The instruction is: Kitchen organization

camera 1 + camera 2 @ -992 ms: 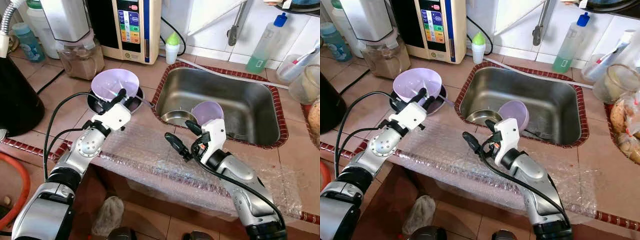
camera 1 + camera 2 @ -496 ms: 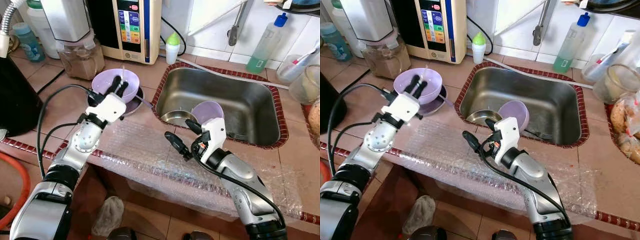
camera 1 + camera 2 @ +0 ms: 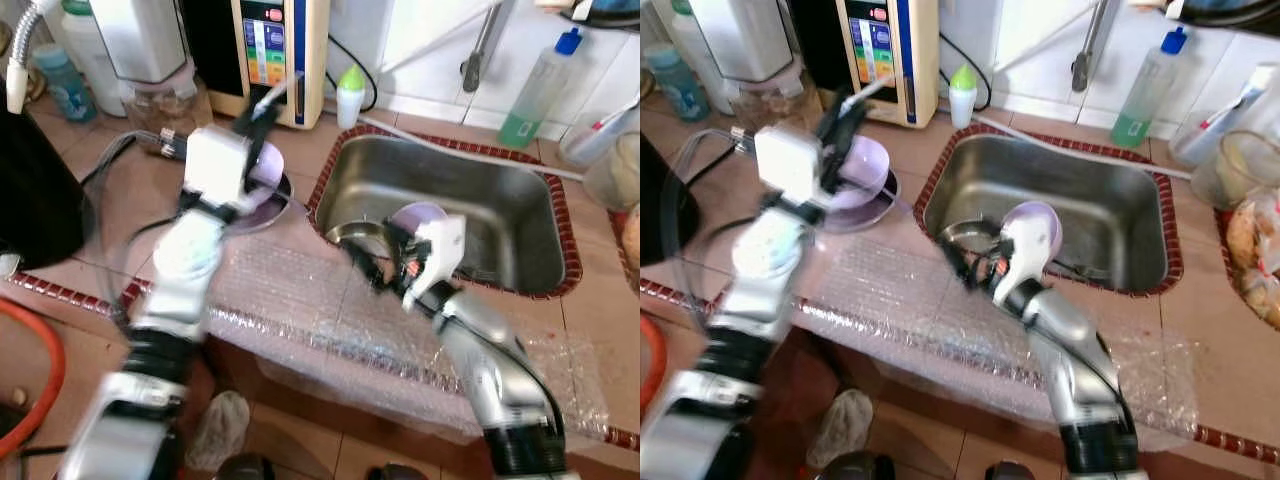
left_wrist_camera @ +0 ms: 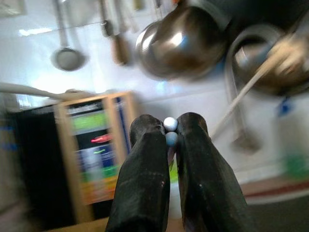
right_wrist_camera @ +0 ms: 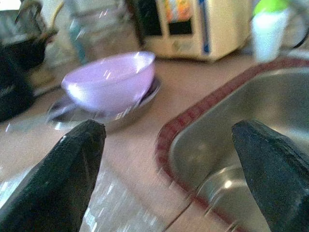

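Note:
My left gripper (image 3: pixel 264 106) is raised above the counter, in front of the cream appliance (image 3: pixel 282 45). It is shut on two thin sticks, whose small round ends show between the fingertips in the left wrist view (image 4: pixel 169 124). Below it a purple bowl (image 5: pixel 108 81) rests on a steel plate (image 3: pixel 256 206), partly hidden behind my left wrist. My right gripper (image 3: pixel 372 258) hovers open and empty over the counter at the sink's near left corner. Another purple bowl (image 3: pixel 420 214) leans in the sink (image 3: pixel 500 205) beside a steel bowl (image 3: pixel 349 235).
Bubble wrap (image 3: pixel 300 300) covers the counter's front edge. A blender jar (image 3: pixel 160 95) and a black vessel (image 3: pixel 35 195) stand at the left. A small green-capped bottle (image 3: pixel 350 95), a dish soap bottle (image 3: pixel 535 90) and a hanging metal utensil line the back wall.
My left gripper rose out of the purple bowl towards the back wall with the two sticks in it. The right gripper moved slightly towards the sink. The camera shifted a little.

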Controlling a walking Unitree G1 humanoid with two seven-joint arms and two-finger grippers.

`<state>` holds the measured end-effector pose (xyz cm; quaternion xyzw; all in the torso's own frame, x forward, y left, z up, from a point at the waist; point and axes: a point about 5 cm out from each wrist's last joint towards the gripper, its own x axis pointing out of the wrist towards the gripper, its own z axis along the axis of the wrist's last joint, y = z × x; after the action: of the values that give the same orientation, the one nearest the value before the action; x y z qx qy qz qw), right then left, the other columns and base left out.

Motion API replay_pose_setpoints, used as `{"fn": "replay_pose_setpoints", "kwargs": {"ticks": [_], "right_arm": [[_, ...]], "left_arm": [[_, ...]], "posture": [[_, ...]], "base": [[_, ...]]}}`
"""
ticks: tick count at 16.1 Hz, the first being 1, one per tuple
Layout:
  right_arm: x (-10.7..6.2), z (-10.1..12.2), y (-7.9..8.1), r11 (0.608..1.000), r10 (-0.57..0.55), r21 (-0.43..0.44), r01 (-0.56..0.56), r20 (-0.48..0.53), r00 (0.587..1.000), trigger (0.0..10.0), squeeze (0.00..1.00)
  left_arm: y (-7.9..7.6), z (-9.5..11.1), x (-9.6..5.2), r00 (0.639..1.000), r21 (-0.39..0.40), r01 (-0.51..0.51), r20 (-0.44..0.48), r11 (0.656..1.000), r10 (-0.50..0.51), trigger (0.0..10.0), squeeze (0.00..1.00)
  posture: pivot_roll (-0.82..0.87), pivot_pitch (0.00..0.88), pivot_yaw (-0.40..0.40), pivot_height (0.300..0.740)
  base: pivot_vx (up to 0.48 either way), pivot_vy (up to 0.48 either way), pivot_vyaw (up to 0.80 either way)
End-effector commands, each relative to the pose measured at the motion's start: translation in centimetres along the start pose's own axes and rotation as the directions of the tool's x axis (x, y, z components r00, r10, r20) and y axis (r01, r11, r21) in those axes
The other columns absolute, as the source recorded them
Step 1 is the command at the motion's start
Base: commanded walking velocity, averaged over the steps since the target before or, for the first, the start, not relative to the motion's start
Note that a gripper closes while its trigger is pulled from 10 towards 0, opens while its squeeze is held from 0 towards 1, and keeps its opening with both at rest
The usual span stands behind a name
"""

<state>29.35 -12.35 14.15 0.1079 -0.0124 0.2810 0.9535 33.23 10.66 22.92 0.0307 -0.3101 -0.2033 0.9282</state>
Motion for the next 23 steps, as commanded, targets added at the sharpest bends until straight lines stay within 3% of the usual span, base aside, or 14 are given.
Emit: {"fn": "replay_pose_setpoints", "kwargs": {"ticks": [1, 2, 3, 5, 6, 10, 13, 15, 16, 17, 18, 23], "right_arm": [[-0.1, 0.4, -1.2, 0.996, -0.073, 0.05, 0.072, 0.023, 0.997, 10.0, 0.0], [0.0, 0.8, -1.7, 0.995, -0.098, 0.037, 0.097, 0.04, 0.994, 10.0, 0.0], [0.1, 1.2, -1.9, 0.995, -0.094, -0.026, 0.095, 0.046, 0.995, 10.0, 0.0], [0.2, 1.6, -2.0, 0.993, -0.07, -0.096, 0.074, 0.043, 0.997, 10.0, 0.0], [0.3, 1.9, -2.3, 0.98, -0.054, -0.189, 0.059, 0.027, 0.998, 10.0, 0.0], [0.0, 1.6, -3.5, 0.902, -0.045, -0.431, 0.02, -0.047, 0.998, 10.0, 0.0], [0.3, 0.9, -4.3, 0.866, -0.067, -0.5, 0.012, -0.092, 0.994, 10.0, 0.0], [0.7, 0.2, -4.5, 0.864, -0.088, -0.503, 0.02, -0.111, 0.99, 10.0, 0.0], [1.2, -0.6, -4.6, 0.87, -0.108, -0.491, 0.034, -0.124, 0.986, 3.7, 0.0], [1.5, -0.8, -4.6, 0.878, -0.119, -0.475, 0.049, -0.119, 0.986, 1.1, 0.0], [2.1, -1.1, -4.6, 0.9, -0.131, -0.431, 0.069, -0.117, 0.984, 0.0, 0.0], [3.6, -1.8, -4.9, 0.921, -0.199, -0.36, 0.149, -0.104, 0.975, 0.0, 0.0]], "left_arm": [[-0.3, 0.6, 0.7, 1.0, -0.159, -0.013, -0.011, 0.987, 0.011, 0.0, 0.0], [-0.8, 0.4, 0.9, 0.999, -0.294, -0.043, -0.044, 0.955, 0.032, 0.0, 0.0], [-1.2, 0.2, 0.9, 0.997, -0.358, -0.044, -0.069, 0.933, 0.02, 0.0, 0.0], [-1.9, -0.3, 0.9, 0.993, -0.412, -0.028, -0.114, 0.911, -0.021, 0.0, 0.0], [-2.9, -0.9, 0.9, 0.98, -0.46, -0.018, -0.183, 0.888, -0.075, 0.0, 0.0], [-5.4, -2.8, 0.7, 0.916, -0.527, -0.005, -0.344, 0.85, -0.208, 0.0, 0.0], [-6.9, -3.3, 0.6, 0.877, -0.557, 0.008, -0.396, 0.83, -0.274, 0.0, 0.0], [-7.5, -3.1, 0.7, 0.87, -0.577, 0.018, -0.393, 0.817, -0.297, 0.0, 0.0], [-8.0, -3.0, 0.7, 0.862, -0.589, 0.025, -0.396, 0.808, -0.316, 0.0, 0.0], [-8.1, -3.0, 0.7, 0.86, -0.593, 0.024, -0.398, 0.805, -0.319, 0.0, 0.0], [-8.3, -2.9, 0.7, 0.858, -0.599, 0.02, -0.401, 0.801, -0.321, 0.0, 0.0], [-8.3, -2.8, 0.5, 0.852, -0.608, 0.009, -0.411, 0.794, -0.324, 0.0, 0.0]], "posture": [[-0.07, 0.011, 0.006, 0.74], [-0.06, 0.009, 0.005, 0.74], [-0.06, 0.008, 0.005, 0.74], [-0.07, 0.005, 0.005, 0.74], [-0.07, 0.003, 0.005, 0.74], [-0.08, 0.002, 0.008, 0.74], [-0.08, 0.002, 0.012, 0.74], [-0.08, 0.002, 0.014, 0.74], [-0.08, 0.002, 0.014, 0.74], [-0.08, 0.002, 0.013, 0.74], [-0.08, 0.002, 0.011, 0.74], [-0.07, 0.003, 0.002, 0.74]], "base": [[0.0, 0.0, 0.0], [0.0, 0.0, 0.0], [0.0, 0.0, 0.0], [0.0, 0.0, 0.0], [0.0, 0.0, 0.0], [0.0, 0.0, 0.0], [0.0, 0.0, 0.0], [0.0, 0.0, 0.0], [0.0, 0.0, 0.0], [0.0, 0.0, 0.0], [0.0, 0.0, 0.0], [0.0, 0.0, 0.0]]}}
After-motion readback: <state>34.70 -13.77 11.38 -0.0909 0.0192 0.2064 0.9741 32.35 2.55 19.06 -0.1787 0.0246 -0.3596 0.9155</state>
